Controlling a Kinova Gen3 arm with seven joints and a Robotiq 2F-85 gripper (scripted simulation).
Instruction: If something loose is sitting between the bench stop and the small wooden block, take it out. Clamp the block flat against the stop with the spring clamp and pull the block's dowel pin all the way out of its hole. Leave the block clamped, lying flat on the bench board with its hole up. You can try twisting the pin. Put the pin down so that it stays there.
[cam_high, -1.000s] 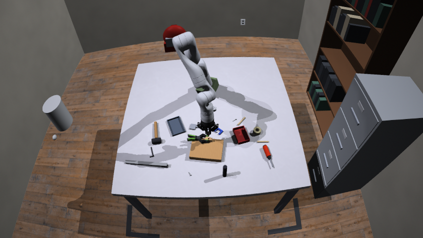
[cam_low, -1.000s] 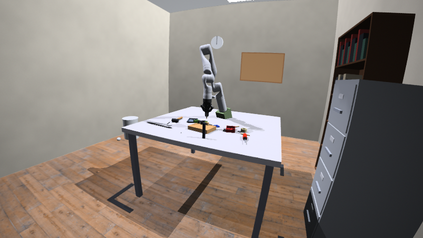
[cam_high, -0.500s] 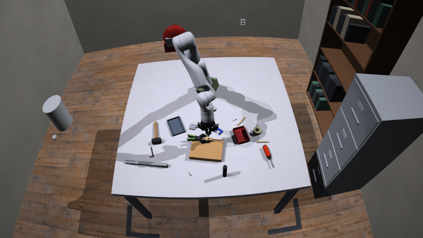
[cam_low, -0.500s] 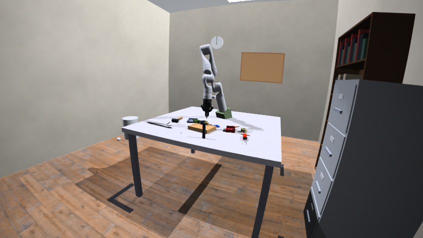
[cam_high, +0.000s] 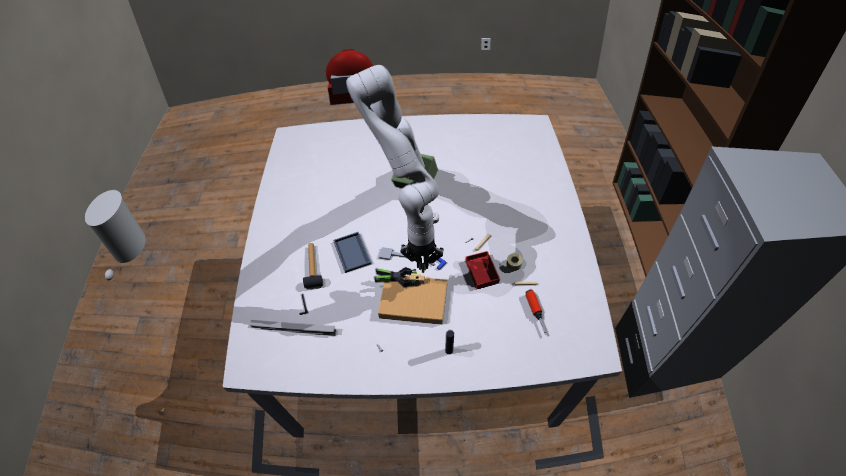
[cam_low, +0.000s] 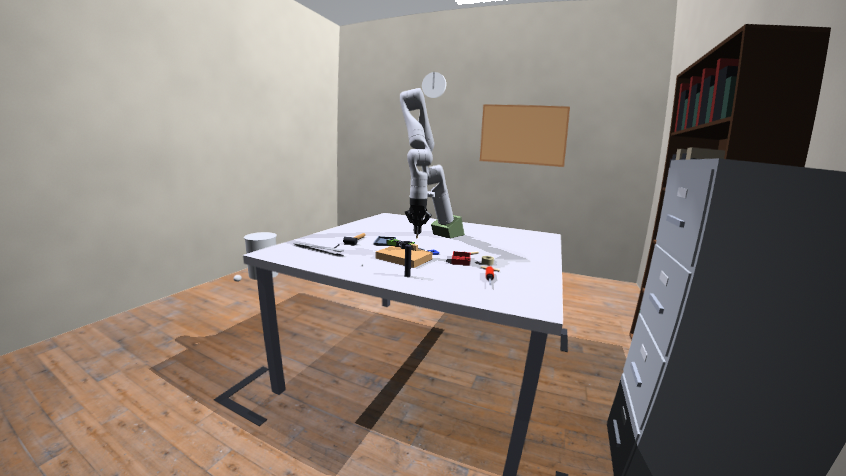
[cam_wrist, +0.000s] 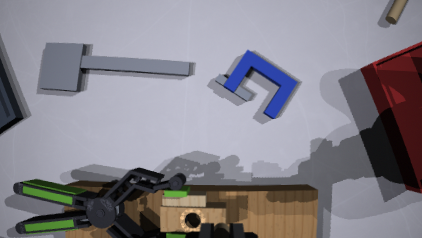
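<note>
Claw (cam_high: 422, 266) (cam_low: 417, 231) (cam_wrist: 222, 231) in black, away from slim tan dowel pin (cam_low: 417, 236) — above bench board (cam_high: 412, 303) (cam_low: 399, 256) (cam_wrist: 295, 212), small pale wooden block (cam_high: 416, 278) (cam_low: 414, 246) (cam_wrist: 170, 220) with hole upward, green-and-black spring clamp (cam_high: 405, 275) (cam_low: 404, 244) (cam_wrist: 101, 212) alongside.

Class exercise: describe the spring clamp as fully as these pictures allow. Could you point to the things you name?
The spring clamp (cam_high: 397, 276) (cam_low: 397, 243) (cam_wrist: 101, 211) has two dark handles with green grips, splayed apart, joined at a round dark pivot. Angled black arms reach toward small green pads at opposite sides of the wooden block. It lies sideways over the bench board's edge, handles partly overhanging. The grips look like plastic or rubber. The lower arm is partly cut off in the wrist view.
</note>
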